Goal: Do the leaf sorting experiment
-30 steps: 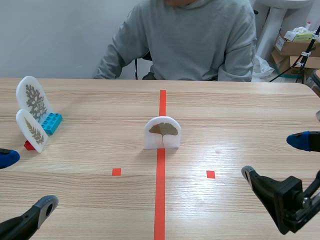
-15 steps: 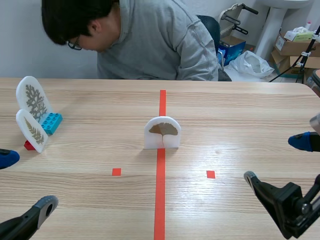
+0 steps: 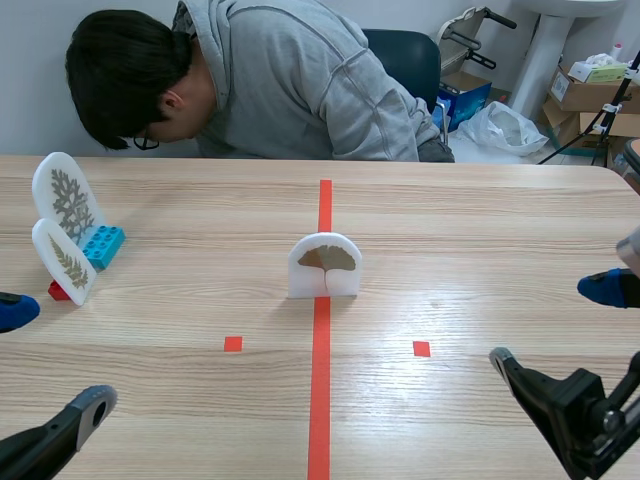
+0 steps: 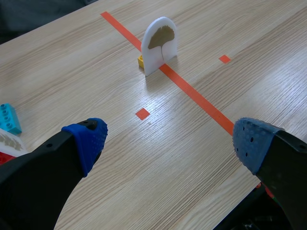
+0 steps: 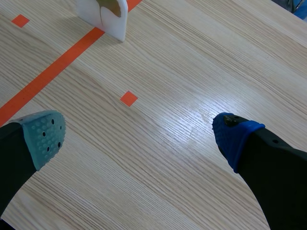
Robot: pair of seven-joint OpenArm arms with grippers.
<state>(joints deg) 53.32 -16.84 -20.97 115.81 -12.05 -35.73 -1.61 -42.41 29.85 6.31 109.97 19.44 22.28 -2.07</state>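
A white arched card with a ginkgo leaf (image 3: 325, 266) (image 4: 159, 44) stands upright on the red centre line, mid-table. From the left wrist it appears ahead of the gripper, on a small yellow brick (image 4: 141, 60); the right wrist view catches only its lower part (image 5: 103, 12). At the far left stand two more leaf cards: a branching leaf (image 3: 66, 200) on a blue brick (image 3: 103, 246) and a narrow leaf (image 3: 64, 261) on a red brick (image 3: 58, 291). My left gripper (image 3: 45, 362) (image 4: 170, 143) and right gripper (image 3: 552, 322) (image 5: 139, 136) hang open near the front corners, holding nothing.
A person in a grey hoodie (image 3: 300, 90) sits across the table, bent low toward the far left side, head close to the table edge. Cardboard boxes (image 3: 590, 90) and a bag lie on the floor behind at the right.
The person has leaned over and down to the left, bringing the head into view. My right gripper has drifted slightly lower. The cards have not moved.
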